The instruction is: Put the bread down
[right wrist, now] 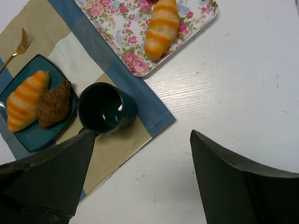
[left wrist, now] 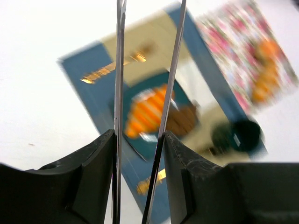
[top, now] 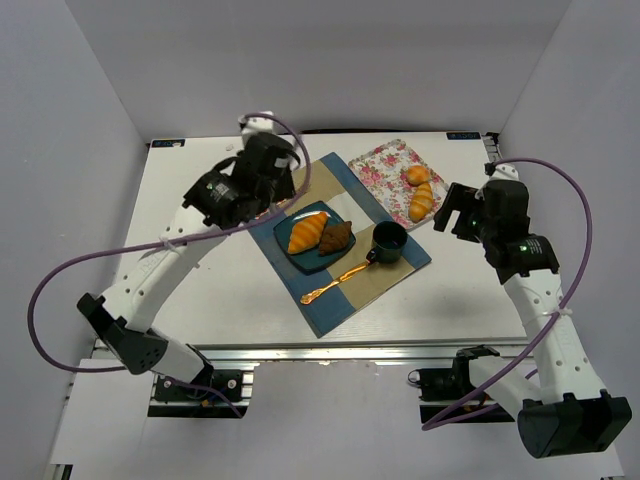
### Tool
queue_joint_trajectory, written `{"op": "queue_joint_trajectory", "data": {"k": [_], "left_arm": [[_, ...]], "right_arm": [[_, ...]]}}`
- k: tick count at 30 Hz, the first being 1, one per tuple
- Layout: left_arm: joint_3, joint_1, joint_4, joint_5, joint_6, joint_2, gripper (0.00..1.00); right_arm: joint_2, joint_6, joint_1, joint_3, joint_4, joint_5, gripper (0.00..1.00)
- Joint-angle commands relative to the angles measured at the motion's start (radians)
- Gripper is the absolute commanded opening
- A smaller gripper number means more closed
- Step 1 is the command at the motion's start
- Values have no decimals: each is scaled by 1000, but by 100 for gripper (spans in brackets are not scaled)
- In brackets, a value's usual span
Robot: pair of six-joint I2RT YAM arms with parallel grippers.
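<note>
the left arm rises from its base at the near left edge, leans across the table (top: 220,300) and bends at the wrist above the far left corner of the blue-and-tan placemat (top: 345,298). the left gripper (left wrist: 138,135) points down, clenched on thin metal tongs (left wrist: 118,70), whose two blades run along the inner faces of its fingers and stand a little apart with nothing between them. below them the striped bread (top: 307,232) lies on the teal plate (top: 305,263), touching the brown bread (top: 336,237). two more rolls (top: 420,192) rest on the floral tray (top: 380,165) at the far right. the right arm folds up from the near right, elbow out, its wrist near the tray; the right gripper (right wrist: 142,135) hangs spread wide and empty over bare table beside the dark cup (top: 389,240). a gold fork (top: 335,281) lies on the placemat near the plate.
</note>
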Motion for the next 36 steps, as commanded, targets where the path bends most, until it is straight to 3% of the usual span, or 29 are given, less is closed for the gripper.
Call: {"op": "queue_joint_trajectory", "data": {"k": [1, 7, 12, 16, 24, 25, 26, 27, 34, 36], "left_arm": [[-44, 200, 72, -127, 9, 40, 54], [-184, 526, 374, -28, 98, 178, 54], [-305, 640, 578, 38, 114, 276, 52], [-374, 681, 669, 78, 79, 342, 52], [-435, 709, 683, 94, 85, 414, 57], [-442, 711, 688, 92, 88, 416, 59], [-454, 711, 688, 92, 91, 422, 71], [-458, 715, 683, 92, 92, 425, 73], [-509, 744, 678, 111, 82, 441, 76], [-509, 747, 675, 111, 82, 427, 83]], "right_arm": [[11, -7, 3, 18, 29, -23, 89], [32, -7, 6, 30, 31, -26, 89], [54, -4, 10, 50, 32, -19, 89], [61, -2, 10, 51, 26, -5, 89], [64, -8, 10, 47, 6, 17, 89], [66, -7, 9, 47, 3, 16, 90], [67, -5, 10, 47, 3, 18, 89], [67, -4, 10, 48, 3, 15, 89], [77, -1, 10, 68, 3, 7, 89], [78, 1, 10, 74, -1, 9, 89]]}}
